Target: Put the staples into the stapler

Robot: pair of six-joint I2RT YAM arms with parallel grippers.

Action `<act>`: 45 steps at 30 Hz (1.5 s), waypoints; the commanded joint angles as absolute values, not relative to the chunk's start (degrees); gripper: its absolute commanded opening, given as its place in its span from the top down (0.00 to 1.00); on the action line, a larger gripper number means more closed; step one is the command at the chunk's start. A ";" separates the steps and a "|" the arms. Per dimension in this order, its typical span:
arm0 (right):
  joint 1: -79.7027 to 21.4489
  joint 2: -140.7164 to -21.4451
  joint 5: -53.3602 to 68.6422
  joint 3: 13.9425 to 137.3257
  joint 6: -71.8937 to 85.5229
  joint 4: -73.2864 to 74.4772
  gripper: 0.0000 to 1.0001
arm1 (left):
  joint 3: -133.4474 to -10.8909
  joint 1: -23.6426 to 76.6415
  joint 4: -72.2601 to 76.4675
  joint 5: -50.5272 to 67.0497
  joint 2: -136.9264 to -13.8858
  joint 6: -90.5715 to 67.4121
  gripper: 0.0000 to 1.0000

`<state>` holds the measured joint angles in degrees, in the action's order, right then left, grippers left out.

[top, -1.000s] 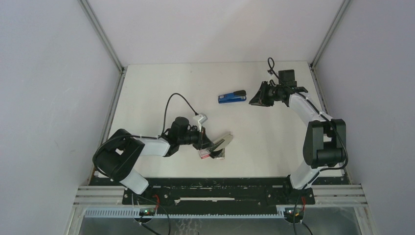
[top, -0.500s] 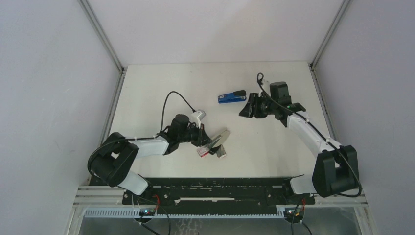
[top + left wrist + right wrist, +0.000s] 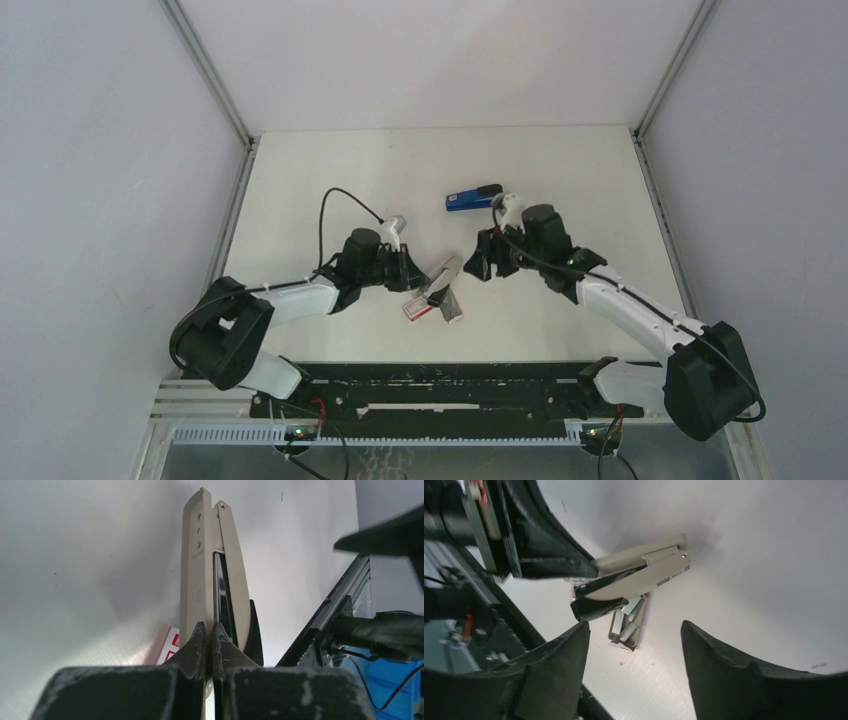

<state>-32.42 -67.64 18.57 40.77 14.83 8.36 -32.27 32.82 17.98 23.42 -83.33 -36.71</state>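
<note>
We see our left tool (image 3: 210,631) clenched on the beige stapler (image 3: 644,567), above the staples (image 3: 628,621), right tool (image 3: 477,265) released, just beside

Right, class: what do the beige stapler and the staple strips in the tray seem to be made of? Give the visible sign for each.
Beige stapler: likely moulded plastic, matt; even colour, soft rounded edges, no glare. Staples: metal, shiny silver-grey; they glint and have hard, straight edges. They are too small to tell more.
</note>
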 commanded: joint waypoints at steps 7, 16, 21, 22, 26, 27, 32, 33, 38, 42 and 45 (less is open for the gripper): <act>-54.74 -62.60 -3.08 29.01 -9.77 -18.33 0.27 | -37.44 30.34 16.44 31.71 -79.03 -41.63 1.00; -64.16 -76.12 -12.26 30.54 -24.48 -26.39 0.27 | -37.62 29.72 14.14 32.94 -77.68 -41.47 1.00; -66.61 -79.79 -15.26 31.94 -27.56 -27.53 0.27 | -37.39 29.36 13.87 33.38 -77.23 -41.40 1.00; -66.88 -80.74 -16.18 32.34 -28.24 -27.66 0.27 | -37.37 29.36 13.81 33.46 -77.11 -41.47 1.00; -67.79 -84.31 -18.29 33.42 -31.11 -30.12 0.28 | -37.27 29.36 13.76 34.26 -76.66 -41.74 1.00; -68.03 -85.16 -18.59 33.71 -31.68 -30.44 0.28 | -37.27 29.36 13.70 34.38 -76.52 -41.67 1.00; -69.51 -89.16 -23.13 36.06 -35.72 -30.15 0.41 | -37.18 29.16 13.02 34.28 -76.05 -41.16 1.00; -69.78 -89.32 -24.12 36.27 -36.02 -29.87 0.49 | -37.18 29.06 12.93 34.31 -76.17 -40.99 1.00; -70.28 -85.11 -26.70 36.37 -35.00 -25.68 0.78 | -38.00 26.32 13.28 34.83 -77.71 -40.10 1.00; -68.99 -79.07 -24.63 36.81 -32.13 -17.90 0.86 | -40.81 23.93 13.00 37.84 -81.80 -38.79 1.00; -66.62 -74.80 -21.34 37.21 -28.66 -11.80 0.88 | -43.11 22.62 12.60 38.67 -85.69 -36.69 1.00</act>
<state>-69.58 -82.52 -21.21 35.24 -35.73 -19.51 -37.95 26.87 8.67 38.89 -82.37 -42.28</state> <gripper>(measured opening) 0.352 0.026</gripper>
